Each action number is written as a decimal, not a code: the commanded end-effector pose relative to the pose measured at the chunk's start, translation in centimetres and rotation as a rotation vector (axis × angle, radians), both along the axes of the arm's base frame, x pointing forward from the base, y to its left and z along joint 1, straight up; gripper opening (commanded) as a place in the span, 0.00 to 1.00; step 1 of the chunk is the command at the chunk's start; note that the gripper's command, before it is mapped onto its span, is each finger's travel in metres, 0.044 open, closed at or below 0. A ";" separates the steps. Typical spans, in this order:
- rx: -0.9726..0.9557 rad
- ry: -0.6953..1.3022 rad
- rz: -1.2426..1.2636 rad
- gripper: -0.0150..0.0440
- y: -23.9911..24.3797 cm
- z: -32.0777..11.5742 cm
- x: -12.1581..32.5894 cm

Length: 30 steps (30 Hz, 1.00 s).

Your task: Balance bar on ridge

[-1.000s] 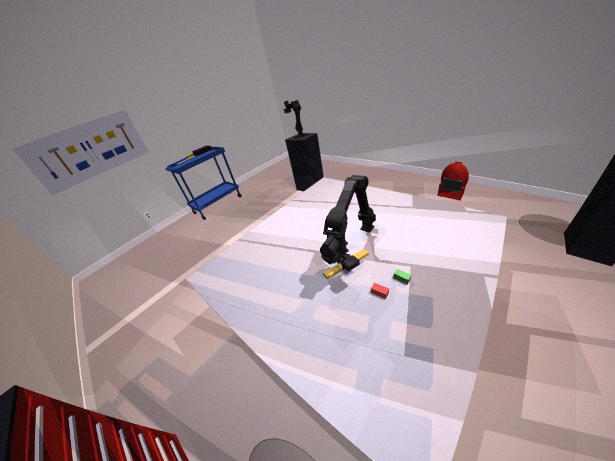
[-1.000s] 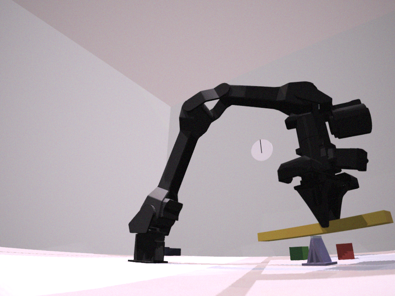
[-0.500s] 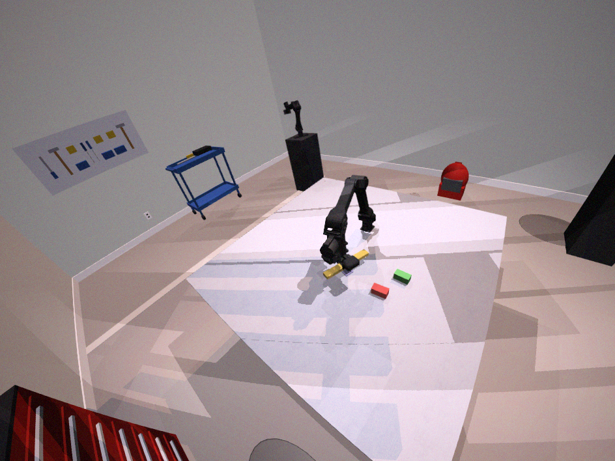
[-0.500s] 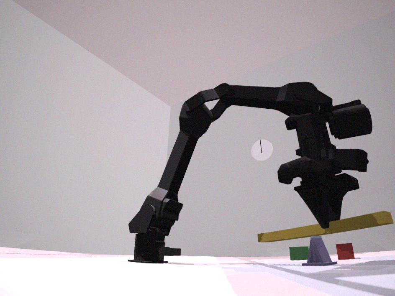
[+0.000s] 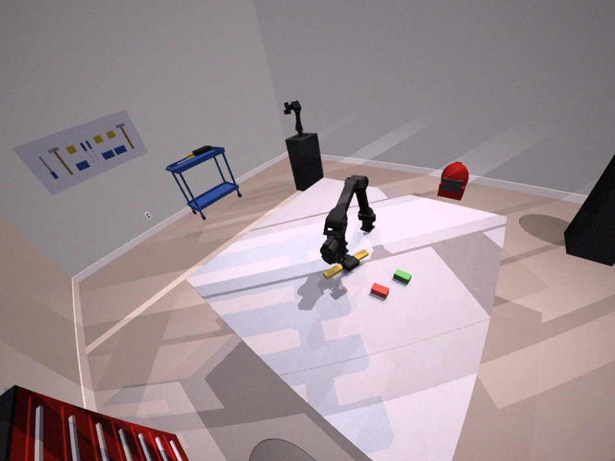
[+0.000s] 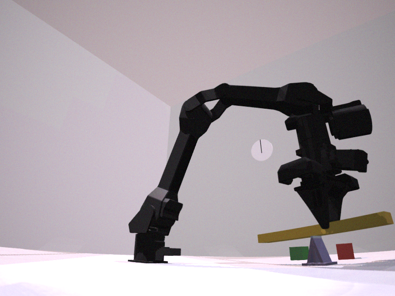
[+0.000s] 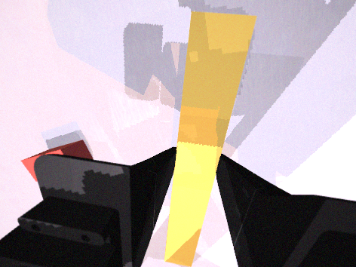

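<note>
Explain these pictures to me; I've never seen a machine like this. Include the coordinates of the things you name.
The machine is one black robot arm [image 5: 343, 200] [image 6: 178, 165] bolted to a white table [image 5: 417, 342] [image 6: 95, 277]. The first picture looks down from high up, the second from the side at table level, and the third from the arm's wrist, down past its jaws. The jaws grip a yellow bar [image 5: 332, 271] [image 6: 287, 233] [image 7: 215, 79] near its middle. In the side view the bar slants, over a small purple ridge [image 6: 319, 253]; I can't tell whether they touch. A red block [image 5: 380, 290] [image 6: 345, 251] [image 7: 81, 148] and a green block [image 5: 402, 276] [image 6: 298, 253] lie nearby.
</note>
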<state>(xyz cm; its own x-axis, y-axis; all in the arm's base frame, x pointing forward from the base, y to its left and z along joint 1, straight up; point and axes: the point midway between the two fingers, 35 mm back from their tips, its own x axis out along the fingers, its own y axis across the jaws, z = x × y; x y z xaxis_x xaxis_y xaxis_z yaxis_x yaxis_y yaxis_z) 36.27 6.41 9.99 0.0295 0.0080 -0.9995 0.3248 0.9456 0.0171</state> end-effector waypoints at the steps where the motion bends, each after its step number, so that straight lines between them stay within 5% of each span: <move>1: -0.003 0.000 0.000 0.25 0.0 -0.1 0.0; 30: -0.003 0.000 0.000 0.25 -0.1 -0.3 0.0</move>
